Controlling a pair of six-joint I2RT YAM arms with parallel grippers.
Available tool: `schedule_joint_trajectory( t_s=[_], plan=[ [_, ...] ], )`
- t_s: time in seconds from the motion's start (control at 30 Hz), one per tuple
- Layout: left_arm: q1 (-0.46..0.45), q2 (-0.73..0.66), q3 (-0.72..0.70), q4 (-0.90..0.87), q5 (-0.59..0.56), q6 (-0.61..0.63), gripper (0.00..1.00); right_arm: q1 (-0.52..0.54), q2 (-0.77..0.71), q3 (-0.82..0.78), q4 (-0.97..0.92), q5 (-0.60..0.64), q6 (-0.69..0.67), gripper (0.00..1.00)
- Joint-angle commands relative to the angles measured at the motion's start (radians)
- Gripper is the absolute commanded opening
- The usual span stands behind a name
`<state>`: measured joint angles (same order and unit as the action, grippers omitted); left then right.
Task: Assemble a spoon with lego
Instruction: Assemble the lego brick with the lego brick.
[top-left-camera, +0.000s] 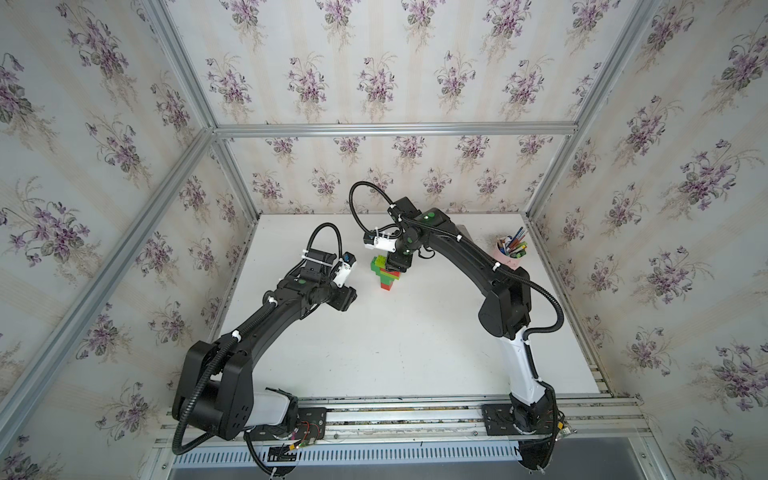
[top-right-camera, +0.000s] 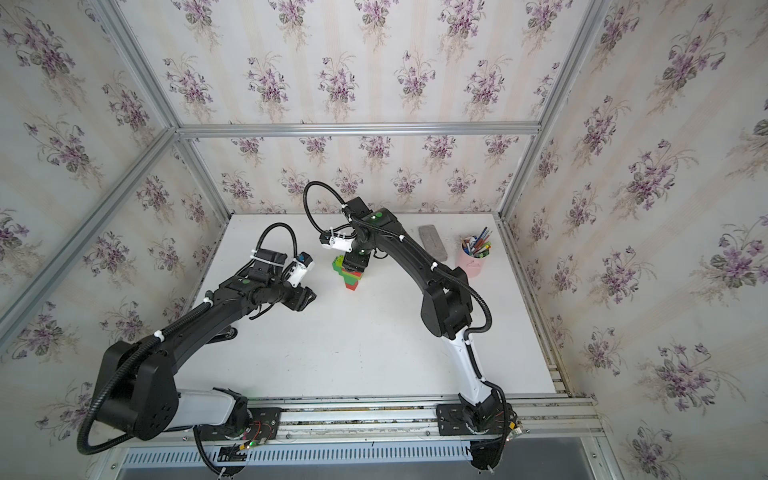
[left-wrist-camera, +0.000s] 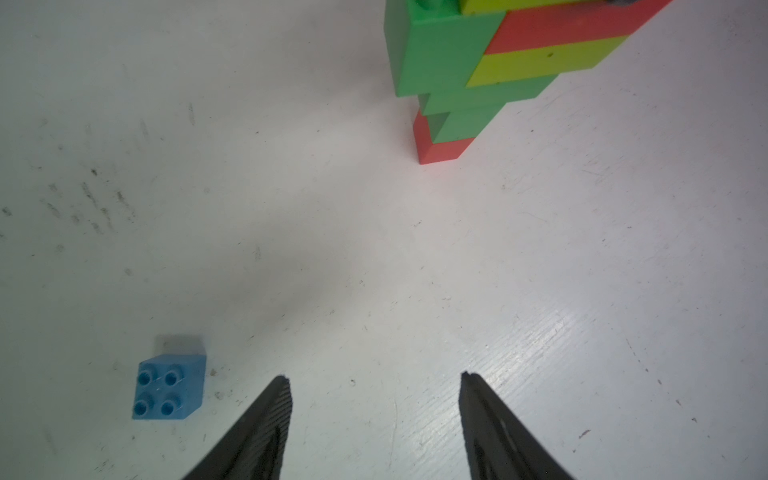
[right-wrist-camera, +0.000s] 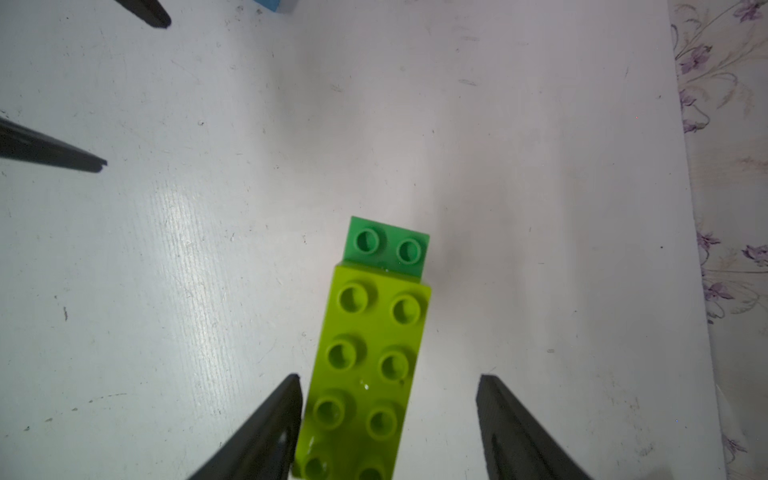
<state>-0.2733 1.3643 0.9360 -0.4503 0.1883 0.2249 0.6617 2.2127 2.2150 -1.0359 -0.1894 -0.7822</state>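
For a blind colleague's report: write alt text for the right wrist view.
A lime green brick sits on a dark green brick whose two studs show past its end. The right gripper straddles it, open, one finger clear of the brick. White table around.

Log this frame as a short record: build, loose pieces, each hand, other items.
build: spoon standing upright on the table, red brick at the base, lime brick on top
loose piece: blue brick on the table near the left hand, apart from the spoon
left hand: open, empty
right hand: open, above the spoon, fingers either side of the lime brick, gap on one side
other items: pink cup of pens, grey block, far right
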Motion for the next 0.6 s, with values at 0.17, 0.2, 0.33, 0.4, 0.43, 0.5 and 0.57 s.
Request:
schedule_joint_trajectory(
  t_s=[0.17,0.2,0.33,0.4,0.43,0.5,0.57],
  plan=[
    [0.103,0.008,0.093,-0.204,-0.079,0.034,0.73,0.001,-0.063,-0.005,-0.004,-0.010,-0.010,0.73],
    [0.114,0.033,0.111,-0.230,-0.090,0.040,0.74,0.001,-0.073,-0.008,-0.003,-0.012,-0.012,0.74],
    [0.133,0.177,0.200,-0.318,-0.160,0.080,0.76,0.001,-0.122,-0.026,0.010,-0.018,-0.014,0.74],
    [0.135,0.236,0.228,-0.322,-0.200,0.119,0.76,0.000,-0.152,-0.042,0.016,-0.021,-0.014,0.74],
    [0.138,0.259,0.238,-0.322,-0.213,0.134,0.76,-0.001,-0.167,-0.052,0.018,-0.020,-0.014,0.74],
    [0.149,0.315,0.267,-0.325,-0.225,0.170,0.77,-0.007,-0.201,-0.082,0.029,-0.014,-0.016,0.74],
    [0.166,0.363,0.294,-0.324,-0.237,0.191,0.77,-0.013,-0.228,-0.106,0.034,-0.009,-0.019,0.74]
  ],
)
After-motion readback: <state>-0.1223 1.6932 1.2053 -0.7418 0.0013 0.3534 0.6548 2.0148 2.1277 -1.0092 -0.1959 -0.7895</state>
